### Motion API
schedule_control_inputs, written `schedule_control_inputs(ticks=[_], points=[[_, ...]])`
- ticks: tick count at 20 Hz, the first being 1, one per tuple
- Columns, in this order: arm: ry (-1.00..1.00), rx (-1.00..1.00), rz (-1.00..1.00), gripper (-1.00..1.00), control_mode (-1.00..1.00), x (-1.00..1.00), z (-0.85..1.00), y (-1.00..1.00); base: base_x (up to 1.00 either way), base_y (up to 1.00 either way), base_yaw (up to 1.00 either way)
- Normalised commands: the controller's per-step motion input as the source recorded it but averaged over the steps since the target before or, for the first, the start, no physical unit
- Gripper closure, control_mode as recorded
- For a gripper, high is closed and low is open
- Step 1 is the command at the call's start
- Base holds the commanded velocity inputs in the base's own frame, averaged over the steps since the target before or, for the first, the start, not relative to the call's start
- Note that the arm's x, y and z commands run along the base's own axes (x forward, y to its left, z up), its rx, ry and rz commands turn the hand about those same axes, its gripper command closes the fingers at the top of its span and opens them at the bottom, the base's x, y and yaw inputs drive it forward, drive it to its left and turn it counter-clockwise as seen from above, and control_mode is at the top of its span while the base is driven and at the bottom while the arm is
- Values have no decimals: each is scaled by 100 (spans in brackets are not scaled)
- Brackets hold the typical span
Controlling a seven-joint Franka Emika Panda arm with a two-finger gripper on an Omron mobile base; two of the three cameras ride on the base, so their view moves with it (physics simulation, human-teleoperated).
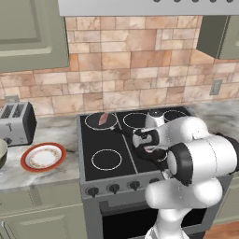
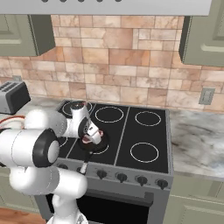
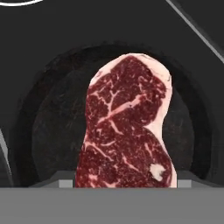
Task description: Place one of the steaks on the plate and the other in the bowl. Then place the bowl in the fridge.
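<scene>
At the far left of the left base view the bowl (image 1: 2, 154) showed as a pale sliver cut by the frame edge, on the marbled counter (image 1: 56, 128). Behind it stood the toaster (image 1: 17, 123), close to the brick wall. Just right of the bowl lay the plate (image 1: 43, 156), flat, with bare counter in front of it and a narrow strip between its rim and the left edge of the stove (image 1: 130, 140) – near, not touching.

On the stove's rear-left burner lay the lighter steak (image 1: 103, 118), elongated and set at a slant, in a dark pan.

Further right, over the front of the stove, the hand (image 2: 92, 136) pointed down at a dark round pan (image 2: 94, 144). The darker steak (image 3: 127, 124) lay in that pan, and in the hand view it filled the middle, its pale fat edge well inside the pan's rim on the left, right and far sides. The fingertips themselves were not clear in any view – I cannot tell whether the hand stood wide or narrow, or whether it touched the meat.

To the right the two right-hand burners were bare, and beyond the stove's right edge the counter ran on toward the wall socket (image 2: 206, 96)
</scene>
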Motion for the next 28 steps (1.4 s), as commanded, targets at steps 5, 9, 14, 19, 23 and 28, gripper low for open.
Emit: schedule_control_inputs(ticks=[5,9,14,19,23,28], points=[[0,0,0,100,-100,-60,95,0,0,0,0],[6,0,0,100,-100,-55,100,0,0,0,0],[5,1,0,100,-100,-66,96,0,0,0,0],[12,0,16,100,-100,-74,76,0,0,0,0],[1,8,8,100,-100,-96,32,-21,0,0,0],[-13,2,5,100,-100,-55,6,-5,0,0,0]])
